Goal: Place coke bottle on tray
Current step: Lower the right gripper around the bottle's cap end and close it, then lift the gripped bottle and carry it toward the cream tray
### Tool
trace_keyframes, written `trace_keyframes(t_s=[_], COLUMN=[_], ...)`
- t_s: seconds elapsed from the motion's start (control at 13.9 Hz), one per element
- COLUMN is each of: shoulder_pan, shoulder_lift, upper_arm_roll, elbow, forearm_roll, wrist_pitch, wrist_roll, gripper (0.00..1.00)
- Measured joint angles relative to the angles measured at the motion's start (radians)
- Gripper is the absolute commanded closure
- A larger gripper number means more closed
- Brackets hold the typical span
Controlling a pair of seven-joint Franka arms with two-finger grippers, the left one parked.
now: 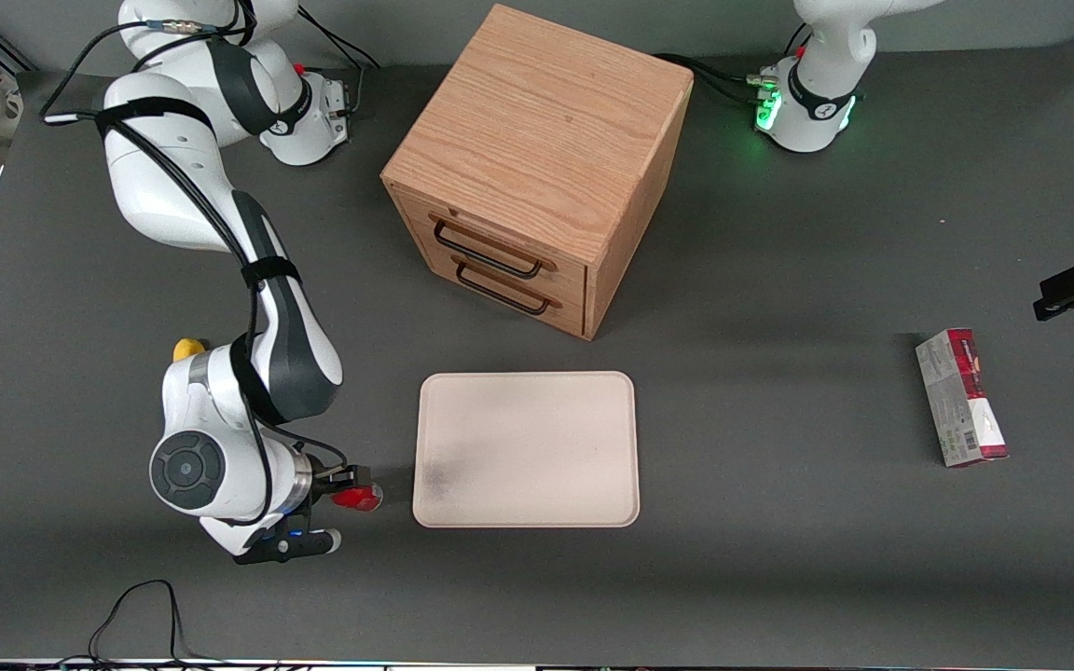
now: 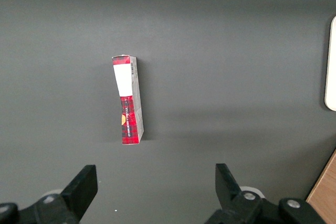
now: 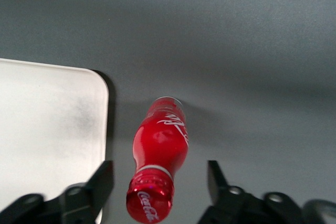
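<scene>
front view: working arm is reaching down at its end of the table, gripper (image 1: 351, 486) hanging over the coke bottle (image 1: 359, 498), which is standing on the table just beside the tray's (image 1: 526, 450) smudged corner, not on it. wrist view: gripper (image 3: 160, 184) fingers are sitting apart, one on each side of the coke bottle (image 3: 159, 149), not touching it; tray (image 3: 50, 129) edge lying just beside. wooden drawer cabinet (image 1: 537, 168) is standing farther from the camera than the tray. red-and-grey carton (image 1: 961, 397) is lying toward the parked arm's end.
</scene>
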Motion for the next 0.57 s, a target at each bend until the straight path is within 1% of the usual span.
trace_keyframes(t_s=[0.14, 0.22, 0.36, 0.5, 0.57], shoulder_pan=[0.0, 0.0, 0.001, 0.001, 0.001], shoulder_lift=[0.0, 0.0, 0.0, -0.001, -0.002], upper_arm_roll=[0.0, 0.0, 0.0, 0.001, 0.0], elbow=[0.0, 0.0, 0.001, 0.003, 0.004], forearm_roll=[0.0, 0.0, 0.0, 0.0, 0.0], wrist_pitch=[-0.001, -0.001, -0.003, -0.016, -0.027], wrist_roll=[0.0, 0.0, 0.0, 0.0, 0.0], gripper=[0.72, 0.8, 0.88, 1.0, 1.0])
